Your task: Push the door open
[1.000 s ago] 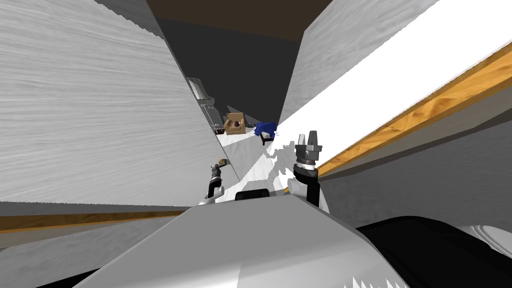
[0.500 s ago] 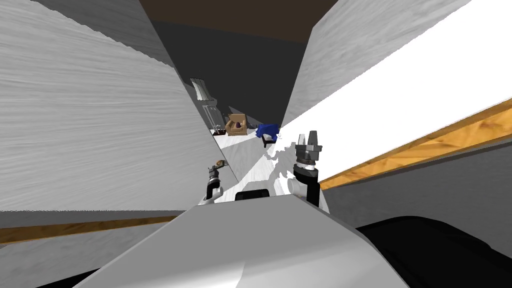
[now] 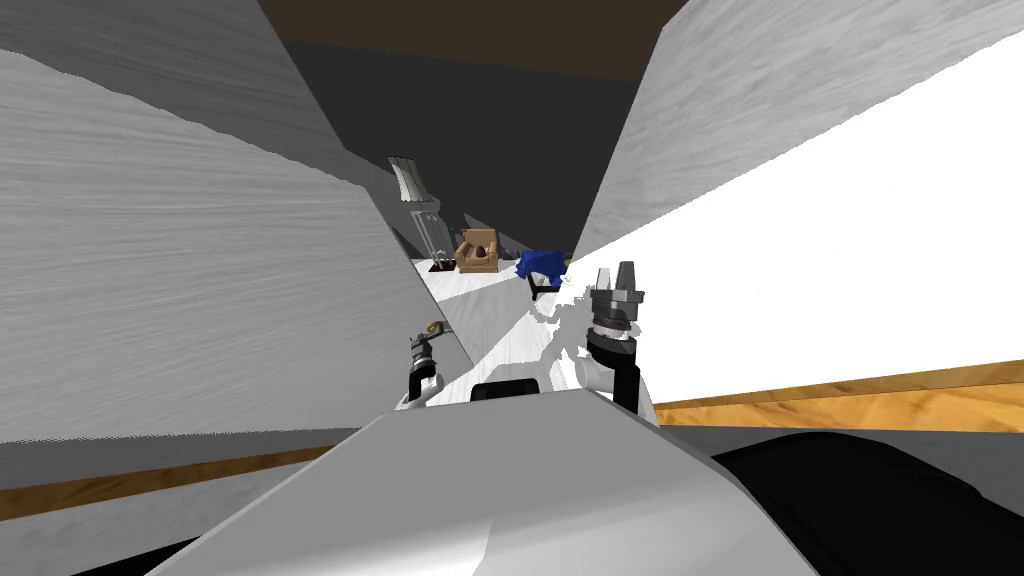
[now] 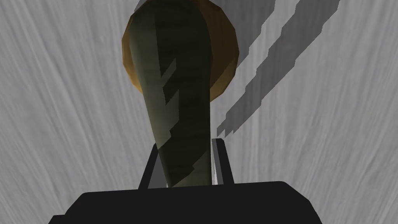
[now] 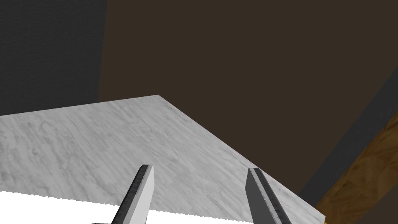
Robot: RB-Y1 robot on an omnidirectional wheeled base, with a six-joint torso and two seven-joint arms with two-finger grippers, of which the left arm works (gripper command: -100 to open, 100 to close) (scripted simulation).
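The left hand (image 4: pixel 185 144) is clamped on the door's lever handle (image 4: pixel 177 109): its two fingers (image 4: pixel 222 163) press the sides of the dull olive lever near its free end, and the lever runs away from the hand to a round brown rosette (image 4: pixel 227 50) set flat on the door (image 4: pixel 318 128). The door is a pale grey panel with streaky wood grain, and the fingers' shadows fall across it just beside the rosette. In the head view this door is the big grey plane on the left, with the handle close to its free edge. The right hand (image 3: pixel 615 275) is held up on the other side, apart from the door, near a bright white wall (image 3: pixel 820 260) with a wooden skirting strip (image 3: pixel 850 405) along its foot; its fingers (image 5: pixel 144 186) stand apart with nothing between them. Between door and white wall a gap opens onto a pale floor (image 3: pixel 490 310). Farther in stand a tan armchair (image 3: pixel 477 252), a blue object (image 3: pixel 540 264) on dark legs and a pale-shaded floor lamp (image 3: pixel 406 180), in front of a dark grey far wall (image 3: pixel 480 130) under a brown ceiling (image 3: pixel 480 30).
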